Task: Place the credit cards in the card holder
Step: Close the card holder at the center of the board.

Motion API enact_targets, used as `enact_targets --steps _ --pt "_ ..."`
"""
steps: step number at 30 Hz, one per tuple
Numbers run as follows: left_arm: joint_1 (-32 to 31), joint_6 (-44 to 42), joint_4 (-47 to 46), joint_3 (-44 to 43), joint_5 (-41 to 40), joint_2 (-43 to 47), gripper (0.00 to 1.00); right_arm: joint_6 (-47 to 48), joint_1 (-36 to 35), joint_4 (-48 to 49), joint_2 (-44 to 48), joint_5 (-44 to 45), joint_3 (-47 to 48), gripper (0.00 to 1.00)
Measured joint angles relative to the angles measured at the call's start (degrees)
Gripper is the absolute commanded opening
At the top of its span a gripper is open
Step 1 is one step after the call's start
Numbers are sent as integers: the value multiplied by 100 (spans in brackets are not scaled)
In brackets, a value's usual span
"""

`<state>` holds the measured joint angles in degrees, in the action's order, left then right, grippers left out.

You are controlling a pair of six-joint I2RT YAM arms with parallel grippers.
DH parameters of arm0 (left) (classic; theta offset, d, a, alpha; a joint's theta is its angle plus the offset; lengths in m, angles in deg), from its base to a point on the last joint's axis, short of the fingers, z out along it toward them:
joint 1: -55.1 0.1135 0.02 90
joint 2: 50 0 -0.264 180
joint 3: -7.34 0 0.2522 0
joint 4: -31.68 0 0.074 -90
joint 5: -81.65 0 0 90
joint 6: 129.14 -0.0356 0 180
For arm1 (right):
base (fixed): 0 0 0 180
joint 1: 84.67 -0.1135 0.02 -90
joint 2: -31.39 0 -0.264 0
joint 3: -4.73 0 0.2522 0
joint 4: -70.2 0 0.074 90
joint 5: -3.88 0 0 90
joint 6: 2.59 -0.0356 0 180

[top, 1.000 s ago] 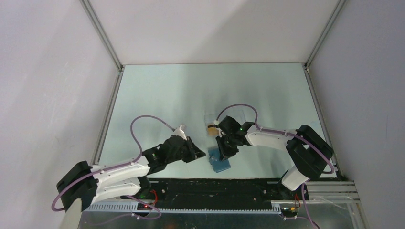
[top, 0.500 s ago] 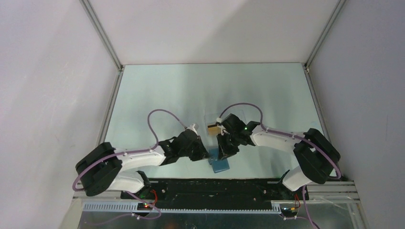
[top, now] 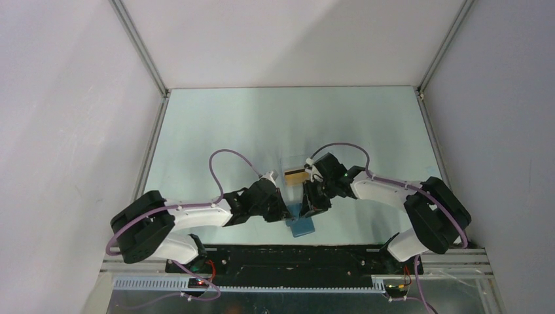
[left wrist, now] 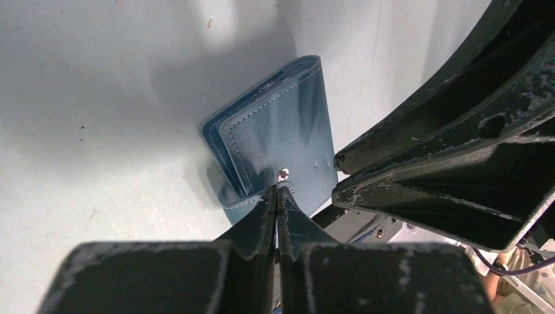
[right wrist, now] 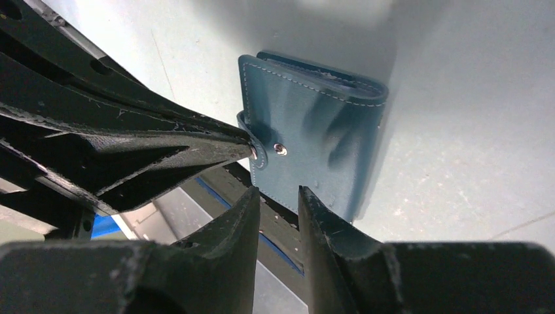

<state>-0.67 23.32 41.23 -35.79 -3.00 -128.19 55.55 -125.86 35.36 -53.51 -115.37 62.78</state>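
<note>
In the top view the card holder (top: 302,226) lies on the pale table (top: 222,124) in the lower centre of the frame, just above the dark strip along the table's bottom edge, with both arms bent in over it from either side. The left gripper (left wrist: 276,195) comes in from the left of that frame; its own camera shows its fingers pressed together with no gap showing, their tips pinching the small clasp tab (left wrist: 239,196) at the holder's edge, right under the metal stud (left wrist: 283,174). The holder is folded, darker blue outside with pale stitching along its border. The right gripper (right wrist: 278,199) reaches in from the right; its camera shows its fingers a little apart, a narrow slot between them, the tips at the lower edge of the holder, which fills the upper middle of that frame. Whether those tips touch the leather I cannot tell, and nothing sits clamped between them. One orange-gold credit card (top: 294,176) shows in the top view just above the two grippers, at the middle of the frame, apart from the holder and lying by the faint outline of a clear box (top: 286,161)
</note>
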Motion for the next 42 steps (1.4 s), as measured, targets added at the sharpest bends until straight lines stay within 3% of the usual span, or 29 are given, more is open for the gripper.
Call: enact_targets --steps 23,26,34,42 --pt "0 44 111 0 -94 -101 5 -452 -17 1318 -874 -756 -192 31" --pt "0 44 144 0 -111 -101 4 -470 -20 1366 -892 -761 -199 27" --pt "0 44 201 0 -127 -101 3 -509 -20 1593 -887 -754 -295 0" --pt "0 46 223 0 -136 -101 10 -575 -17 1617 -833 -713 -341 0"
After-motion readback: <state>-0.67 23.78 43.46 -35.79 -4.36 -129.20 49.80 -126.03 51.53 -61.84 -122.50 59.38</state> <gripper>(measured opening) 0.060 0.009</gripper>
